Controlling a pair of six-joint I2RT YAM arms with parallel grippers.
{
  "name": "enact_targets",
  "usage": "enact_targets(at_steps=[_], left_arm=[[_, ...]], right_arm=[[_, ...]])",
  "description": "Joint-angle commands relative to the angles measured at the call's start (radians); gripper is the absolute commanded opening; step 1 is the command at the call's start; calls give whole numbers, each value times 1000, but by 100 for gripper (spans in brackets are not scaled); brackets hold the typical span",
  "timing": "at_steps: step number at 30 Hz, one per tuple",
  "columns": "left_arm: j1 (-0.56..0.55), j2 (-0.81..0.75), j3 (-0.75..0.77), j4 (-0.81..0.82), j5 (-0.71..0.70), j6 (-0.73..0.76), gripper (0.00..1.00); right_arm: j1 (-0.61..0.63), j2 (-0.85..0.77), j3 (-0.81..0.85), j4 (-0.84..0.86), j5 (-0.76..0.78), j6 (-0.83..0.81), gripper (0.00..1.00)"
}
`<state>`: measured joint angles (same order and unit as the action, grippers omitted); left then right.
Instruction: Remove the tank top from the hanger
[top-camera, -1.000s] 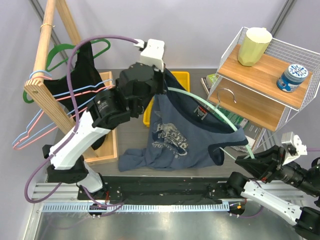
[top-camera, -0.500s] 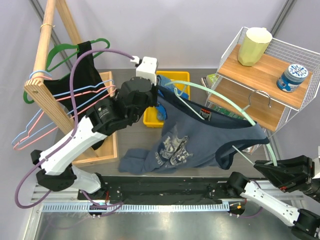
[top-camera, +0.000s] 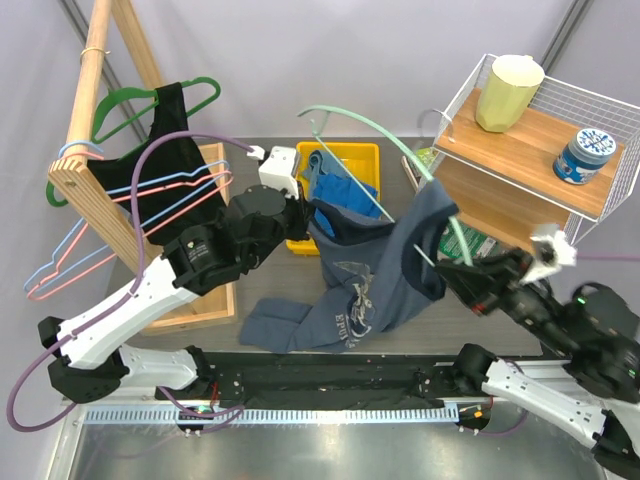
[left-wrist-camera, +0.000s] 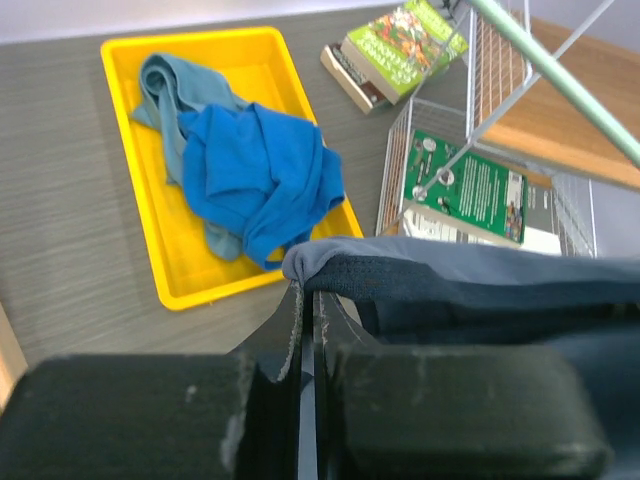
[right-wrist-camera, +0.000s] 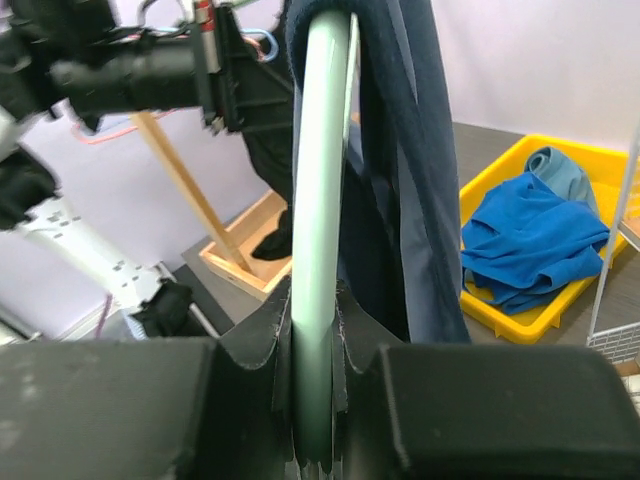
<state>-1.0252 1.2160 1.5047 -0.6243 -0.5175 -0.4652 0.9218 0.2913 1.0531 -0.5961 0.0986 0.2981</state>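
Between left tool (left-wrist-camera: 305, 310) and hanger (top-camera: 372, 127), navy tank top (top-camera: 370, 290).

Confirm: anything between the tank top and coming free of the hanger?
Only the hanger itself: the tank top hangs looped over the arm that the right gripper clamps; its other arm is bare. The left gripper pinches the fabric's edge. Nothing else visibly blocks, though the wire shelf is close.
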Motion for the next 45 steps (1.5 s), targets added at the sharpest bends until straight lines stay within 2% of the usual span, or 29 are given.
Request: enact_targets(at_steps=[1, 5, 9, 16, 19, 20, 22, 23, 26, 31, 35, 38, 41, 43, 45], left_arm=[[5, -41, -58, 92, 30, -39, 0], [5, -50, -115, 121, 51, -49, 0], [5, -27, -136, 115, 74, -32, 0], [4, 20, -126, 78, 126, -26, 3], [5, 25, -106, 57, 126, -29, 19], [4, 20, -100, 46, 131, -29, 33], [5, 1, -97, 43, 143, -27, 48], [5, -9, -97, 43, 163, -30, 62], [4, -58, -97, 55, 217, -67, 77], [5, -134, -89, 130, 405, -177, 73], [5, -183, -100, 215, 501, -172, 67], [5, -178, -37, 164, 426, -87, 69], [5, -153, 9, 124, 347, -111, 73], [5, -151, -27, 184, 344, -208, 74], [5, -150, -107, 317, 361, -278, 68]], right_arm=[[3, 178, 25, 242, 72, 7, 1], [3, 363, 67, 236, 124, 35, 1], [3, 451, 48, 262, 153, 68, 1], [3, 491, 25, 286, 154, 79, 1], [3, 467, 62, 245, 151, 61, 1], [3, 457, 77, 231, 153, 56, 2], [3, 439, 94, 184, 153, 39, 1], [3, 424, 110, 167, 147, 33, 1], [3, 392, 124, 99, 102, 1, 1], [3, 296, 35, 85, 15, -28, 1], [3, 232, -62, 98, -60, -31, 1], [3, 201, -91, 93, -141, -30, 1], [3, 175, -105, 90, -188, -19, 1], [3, 154, -113, 97, -212, -13, 1], [3, 141, -120, 104, -227, -11, 1]])
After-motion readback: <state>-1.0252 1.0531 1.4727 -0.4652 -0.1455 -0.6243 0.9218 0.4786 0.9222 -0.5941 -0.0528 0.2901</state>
